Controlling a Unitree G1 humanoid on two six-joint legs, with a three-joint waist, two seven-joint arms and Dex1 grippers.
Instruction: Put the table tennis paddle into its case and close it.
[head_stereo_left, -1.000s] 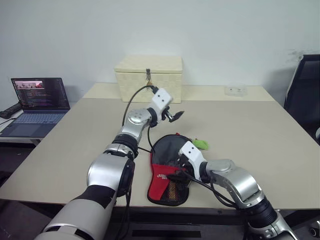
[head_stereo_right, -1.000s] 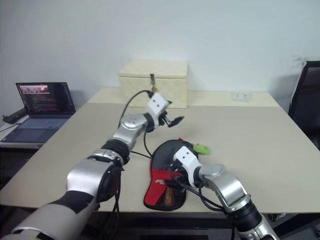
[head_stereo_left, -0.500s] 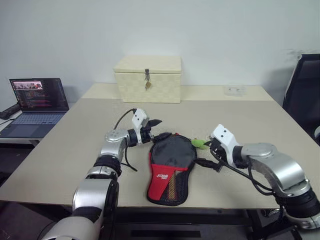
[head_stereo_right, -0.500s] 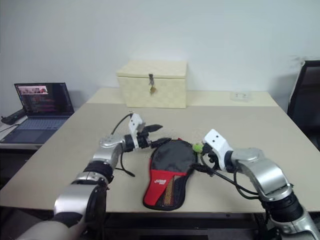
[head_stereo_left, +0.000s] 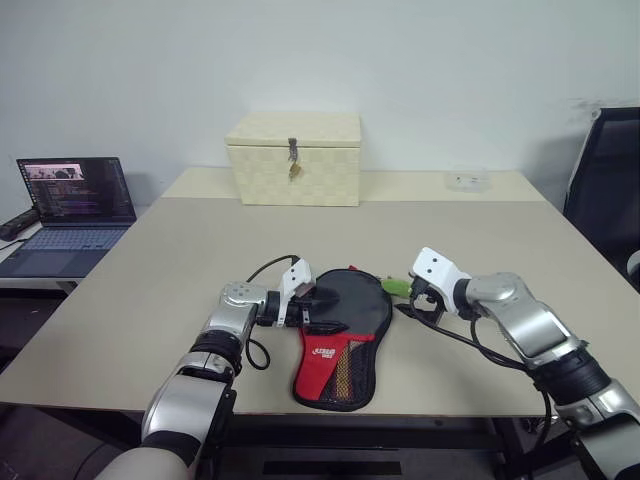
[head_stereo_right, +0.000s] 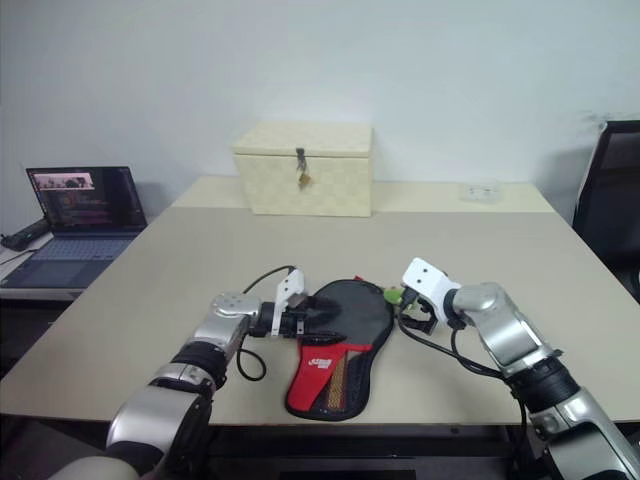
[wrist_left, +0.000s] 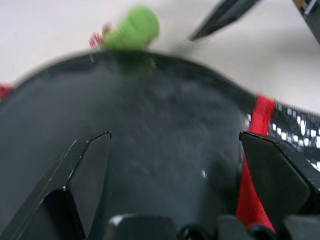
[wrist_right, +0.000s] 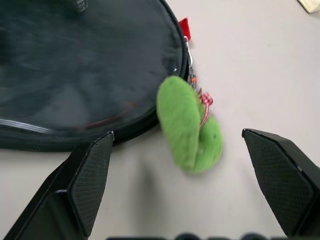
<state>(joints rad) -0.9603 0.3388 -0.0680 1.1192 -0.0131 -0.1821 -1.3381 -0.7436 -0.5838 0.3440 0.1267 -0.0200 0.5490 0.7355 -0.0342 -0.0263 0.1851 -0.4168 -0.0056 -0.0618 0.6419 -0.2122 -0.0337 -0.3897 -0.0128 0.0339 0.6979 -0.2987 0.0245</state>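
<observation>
Case (head_stereo_left: 343, 335): black and red pouch, flat near the table's (head_stereo_left: 520, 250) front edge.
Paddle: not separately visible; probably inside already.
Green charm (wrist_right: 189, 126): on the zip pull, at the case's round end.
Left gripper (head_stereo_left: 312, 307): jaws wide, nothing held, at the case's left rim.
Right gripper (head_stereo_left: 413, 300): jaws wide, nothing held, just beside the charm.
Advice: pin the rim with the left, pinch the charm with the right, draw the zip along its track.

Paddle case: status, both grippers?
Left gripper open, over the case at its left edge. Right gripper open, at the green zip tag. Case flat on table; nothing blocking.
</observation>
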